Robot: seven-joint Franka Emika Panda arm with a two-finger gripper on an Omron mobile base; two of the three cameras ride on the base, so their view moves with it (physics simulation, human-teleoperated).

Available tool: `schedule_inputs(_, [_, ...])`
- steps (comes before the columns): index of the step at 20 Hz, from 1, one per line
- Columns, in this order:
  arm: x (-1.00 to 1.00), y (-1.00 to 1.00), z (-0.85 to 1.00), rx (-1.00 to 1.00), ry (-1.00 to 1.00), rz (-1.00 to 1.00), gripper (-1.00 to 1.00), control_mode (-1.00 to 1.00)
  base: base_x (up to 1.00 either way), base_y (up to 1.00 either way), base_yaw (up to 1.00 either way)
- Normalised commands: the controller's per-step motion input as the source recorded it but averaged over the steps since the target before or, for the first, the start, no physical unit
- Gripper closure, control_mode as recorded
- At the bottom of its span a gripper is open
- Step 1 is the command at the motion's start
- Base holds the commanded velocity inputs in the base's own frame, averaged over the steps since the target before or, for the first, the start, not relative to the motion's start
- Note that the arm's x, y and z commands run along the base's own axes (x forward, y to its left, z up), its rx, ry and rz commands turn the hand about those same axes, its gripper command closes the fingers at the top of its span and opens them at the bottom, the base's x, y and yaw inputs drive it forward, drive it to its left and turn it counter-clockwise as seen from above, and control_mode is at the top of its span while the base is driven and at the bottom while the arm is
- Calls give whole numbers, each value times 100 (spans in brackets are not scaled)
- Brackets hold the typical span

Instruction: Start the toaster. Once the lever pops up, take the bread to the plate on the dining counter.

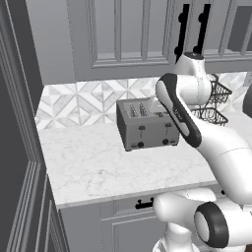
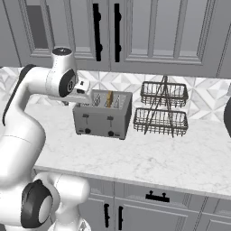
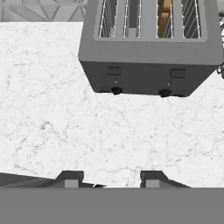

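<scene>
Golden-brown bread [image 3: 164, 17] stands in the toaster [image 3: 151, 52], well ahead of my gripper [image 3: 111, 178], whose fingers [image 3: 71, 179] sit spread and hold nothing.

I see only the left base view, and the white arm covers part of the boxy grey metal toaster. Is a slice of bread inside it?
Observer: Yes. The right base view shows a thin tan bread slice standing in the toaster, in the second slot from its right end.
Operator: Does the gripper hold something?
Observer: No. In the hand view the gripper is open, and only the white marble worktop shows between its fingertips.
</scene>
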Motion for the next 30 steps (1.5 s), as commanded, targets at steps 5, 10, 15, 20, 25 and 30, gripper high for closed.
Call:
schedule_inputs(5, [14, -21, 0, 0, -8, 8, -100, -100, 0, 0, 0])
schedule_inputs(10, [9, -55, -1, 0, -11, 17, -100, -100, 0, 0, 0])
schedule_inputs(15, [0, -73, -21, 0, -2, 11, 100, -100, 0, 0, 0])
schedule_inputs(20, [-4, -21, -9, 1, 0, 2, 100, -100, 0, 0, 0])
schedule_inputs(25, [15, 5, -26, 0, 0, -6, 100, -100, 0, 0, 0])
schedule_inputs(30, [74, 0, -66, -3, 1, -16, 100, -100, 0, 0, 0])
